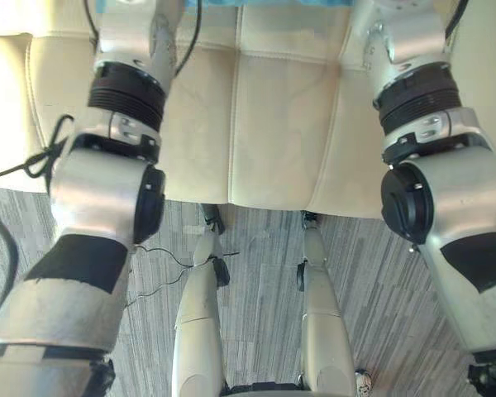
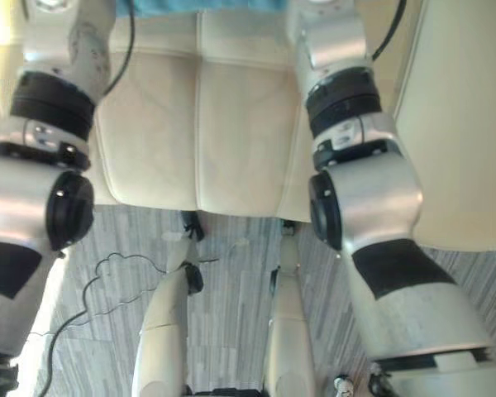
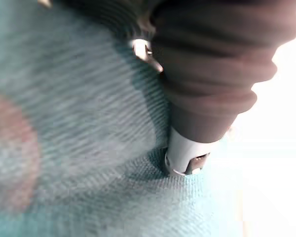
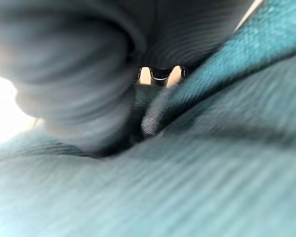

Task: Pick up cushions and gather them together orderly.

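My left hand (image 3: 186,154) and right hand (image 4: 84,59) both sit against the teal cushion (image 3: 74,128) at the sofa (image 1: 273,124) far edge; finger closure I cannot tell.

**Teal cloth crowding both hands, bare seat lying open between the arms**

In the left wrist view the teal cushion (image 3: 79,123) is pressing right up against the left hand (image 3: 187,155). The only gap is showing as a bright strip down the right edge of the frame.

In the right wrist view a fold of teal cloth is rising against the right hand (image 4: 79,84), crossing from the centre to the upper right.

In the eye views the cream sofa seat (image 1: 273,116) is lying bare across the upper centre, between the two arms. A cream sofa arm (image 2: 463,124) is walling off the right side. Grey carpet (image 1: 372,289) is lying open along the lower frame.
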Robot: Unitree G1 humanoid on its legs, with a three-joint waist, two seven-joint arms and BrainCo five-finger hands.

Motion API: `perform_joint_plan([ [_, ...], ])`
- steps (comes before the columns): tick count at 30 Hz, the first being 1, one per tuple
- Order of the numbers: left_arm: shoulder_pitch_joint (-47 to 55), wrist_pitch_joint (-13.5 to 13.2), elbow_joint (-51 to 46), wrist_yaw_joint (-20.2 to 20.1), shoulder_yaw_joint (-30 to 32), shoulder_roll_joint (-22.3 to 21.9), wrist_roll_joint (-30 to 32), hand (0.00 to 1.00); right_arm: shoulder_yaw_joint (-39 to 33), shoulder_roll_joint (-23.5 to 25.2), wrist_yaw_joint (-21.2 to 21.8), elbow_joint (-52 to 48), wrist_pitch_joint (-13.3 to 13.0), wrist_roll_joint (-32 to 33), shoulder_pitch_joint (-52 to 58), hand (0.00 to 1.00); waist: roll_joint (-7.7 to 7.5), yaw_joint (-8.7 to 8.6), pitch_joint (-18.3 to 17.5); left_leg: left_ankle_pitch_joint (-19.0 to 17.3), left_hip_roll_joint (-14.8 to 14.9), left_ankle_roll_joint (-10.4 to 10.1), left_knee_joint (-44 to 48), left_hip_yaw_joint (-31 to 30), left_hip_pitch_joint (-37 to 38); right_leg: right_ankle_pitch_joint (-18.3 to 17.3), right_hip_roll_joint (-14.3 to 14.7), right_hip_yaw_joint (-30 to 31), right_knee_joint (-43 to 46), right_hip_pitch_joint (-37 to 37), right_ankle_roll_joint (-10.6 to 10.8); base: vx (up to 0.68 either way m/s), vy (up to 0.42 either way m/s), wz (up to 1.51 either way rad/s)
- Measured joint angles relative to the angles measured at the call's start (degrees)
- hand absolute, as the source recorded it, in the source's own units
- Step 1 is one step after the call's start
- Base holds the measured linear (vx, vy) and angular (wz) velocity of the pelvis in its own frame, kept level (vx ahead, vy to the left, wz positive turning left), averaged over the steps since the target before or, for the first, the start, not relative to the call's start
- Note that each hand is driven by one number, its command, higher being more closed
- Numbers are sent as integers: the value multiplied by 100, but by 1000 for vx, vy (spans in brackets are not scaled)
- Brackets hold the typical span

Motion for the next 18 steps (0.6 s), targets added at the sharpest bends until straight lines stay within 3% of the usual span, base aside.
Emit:
perform_joint_plan([
  [5,297,7,-35,-117,108,-196,-90,0,2,-38,161,-239,-3,38,320,0,0,84,0,-128,113,-19,312,34,-278,0,70,12,139,-260,0,-55,-16,-12],
  [18,1112,-112,-582,-597,496,165,-26,0,180,-373,709,-863,-219,54,1564,0,-2,131,1,-217,368,-35,693,-31,-516,-67,253,-66,445,-475,-47,-65,-25,-5],
])
